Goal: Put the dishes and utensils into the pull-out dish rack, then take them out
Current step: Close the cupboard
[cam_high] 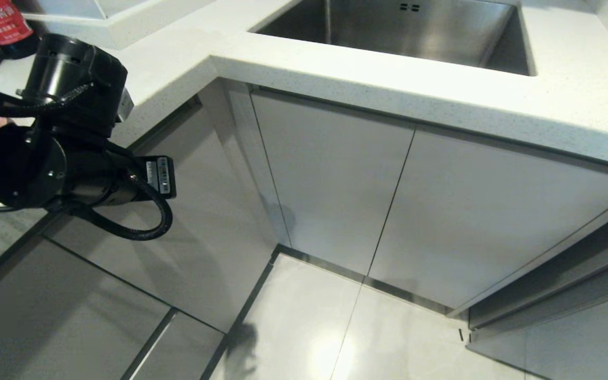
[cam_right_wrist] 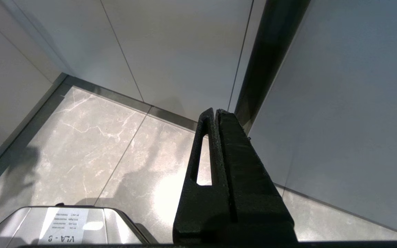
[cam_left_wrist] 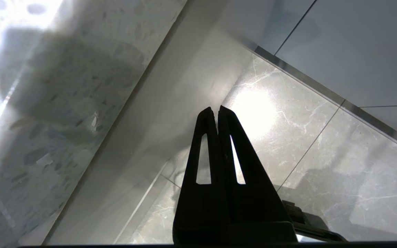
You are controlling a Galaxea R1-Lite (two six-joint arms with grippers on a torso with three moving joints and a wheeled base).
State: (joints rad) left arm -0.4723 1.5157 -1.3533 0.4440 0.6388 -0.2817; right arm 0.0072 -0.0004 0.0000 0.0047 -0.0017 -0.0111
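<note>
So nothing from the task is actually in view yet: no plate, bowl, chopsticks or spoon, and the rack isn't pulled out anywhere I can see. What's there is a corner of closed grey cabinet fronts [cam_high: 335, 179] under a white counter [cam_high: 573, 100] with a steel sink [cam_high: 415, 31]. The left arm [cam_high: 66, 132] is raised at the left of the head view, beside the left run of cabinets, and its wrist view shows the left gripper [cam_left_wrist: 217, 112] with fingers pinched together, empty, pointing down along a cabinet face toward the floor tiles [cam_left_wrist: 305, 144]. The right gripper [cam_right_wrist: 215, 113] is closed and empty too, held well above the floor, pointing out toward the cabinet fronts. My guess is the rack sits behind one of these fronts; the left arm is the nearer one to the left-hand drawers, so finding a panel edge comes first.
</note>
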